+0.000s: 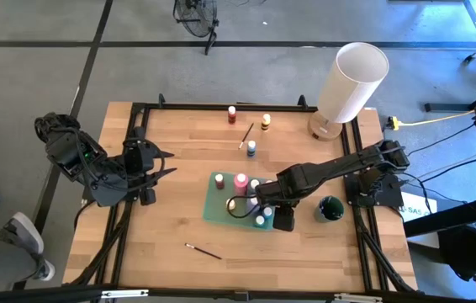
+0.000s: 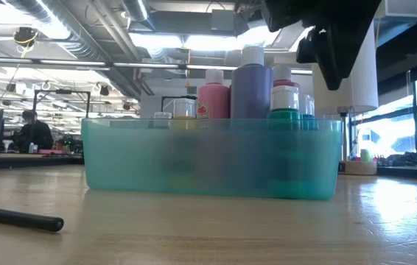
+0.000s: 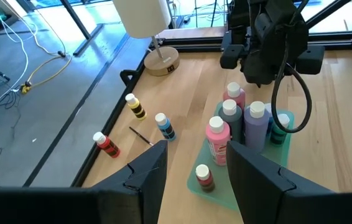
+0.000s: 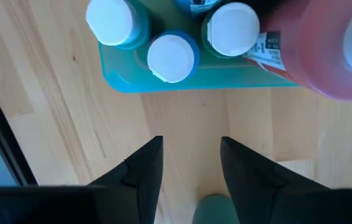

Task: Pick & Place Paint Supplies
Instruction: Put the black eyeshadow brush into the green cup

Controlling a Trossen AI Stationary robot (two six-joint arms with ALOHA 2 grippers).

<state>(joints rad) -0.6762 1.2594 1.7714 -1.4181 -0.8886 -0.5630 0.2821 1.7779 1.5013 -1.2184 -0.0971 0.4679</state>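
Note:
A teal tray (image 1: 219, 206) in the middle of the table holds several paint bottles standing upright, among them a pink one (image 3: 217, 140) and a purple one (image 3: 255, 124). Red (image 1: 232, 114), yellow (image 1: 266, 123) and blue (image 1: 251, 149) bottles stand loose toward the far edge, with a thin brush (image 1: 245, 136) lying between them. A second brush (image 1: 203, 251) lies near the front edge. My right gripper (image 4: 190, 165) hangs open, pointing down, over bare wood just off the tray's near right corner. My left gripper (image 1: 166, 164) waits open above the table's left side.
A large white cylinder (image 1: 351, 84) on a wooden foot stands at the far right corner. A dark green round cup (image 1: 330, 209) sits right of the tray. Black frame rails run along the table's edges. Bare wood lies left of and in front of the tray.

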